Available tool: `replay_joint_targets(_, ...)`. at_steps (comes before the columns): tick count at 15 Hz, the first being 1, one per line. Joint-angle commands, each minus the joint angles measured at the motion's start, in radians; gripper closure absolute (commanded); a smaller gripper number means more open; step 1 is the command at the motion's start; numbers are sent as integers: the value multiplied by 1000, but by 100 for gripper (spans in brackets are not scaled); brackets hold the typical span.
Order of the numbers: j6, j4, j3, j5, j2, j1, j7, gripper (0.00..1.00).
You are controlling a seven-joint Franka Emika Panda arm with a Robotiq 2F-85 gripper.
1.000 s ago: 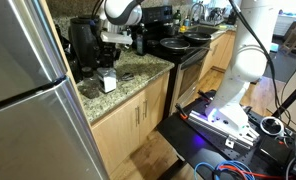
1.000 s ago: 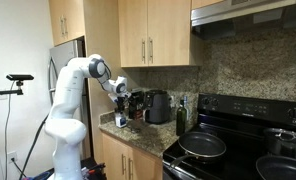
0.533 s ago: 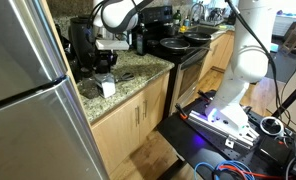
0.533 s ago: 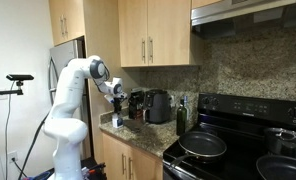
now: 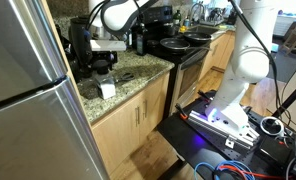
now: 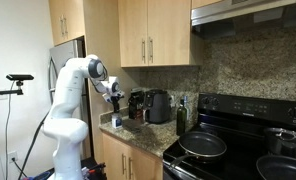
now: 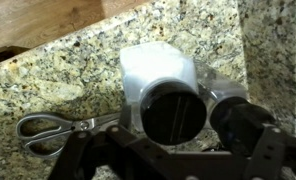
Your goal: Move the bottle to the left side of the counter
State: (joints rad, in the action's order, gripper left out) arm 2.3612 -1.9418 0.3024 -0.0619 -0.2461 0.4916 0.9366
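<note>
The bottle (image 5: 107,89) (image 6: 116,122) stands upright near the front edge of the speckled counter (image 5: 138,72), white body with a dark cap. My gripper (image 5: 104,66) (image 6: 115,103) is down at its cap, open. From the wrist, I look straight down on the dark cap (image 7: 173,108) and the white body (image 7: 156,68). The gripper (image 7: 178,150) shows only as a dark frame along the bottom, with its jaws spread wide either side of the cap and holding nothing. A dark round part (image 7: 238,120) sits right of the cap; I cannot tell what it is.
Scissors (image 7: 46,128) lie on the granite beside the bottle. A black air fryer (image 5: 83,45) (image 6: 158,105) stands behind it. A steel fridge (image 5: 28,100) borders this end of the counter, and the black stove (image 6: 238,150) with pans borders the other. A dark green bottle (image 6: 181,118) stands by the stove.
The gripper has let go of the bottle. The bottle stays standing on the counter.
</note>
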Motion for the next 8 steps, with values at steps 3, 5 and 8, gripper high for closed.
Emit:
replay_joint_targets(3,2,-25,-48,-172,117,-7,137,0)
replay_joint_targets(5,45,-55,-49,-186,188,-31,174,0)
replay_joint_targets(8,22,-5,-23,-150,163,-54,145,0)
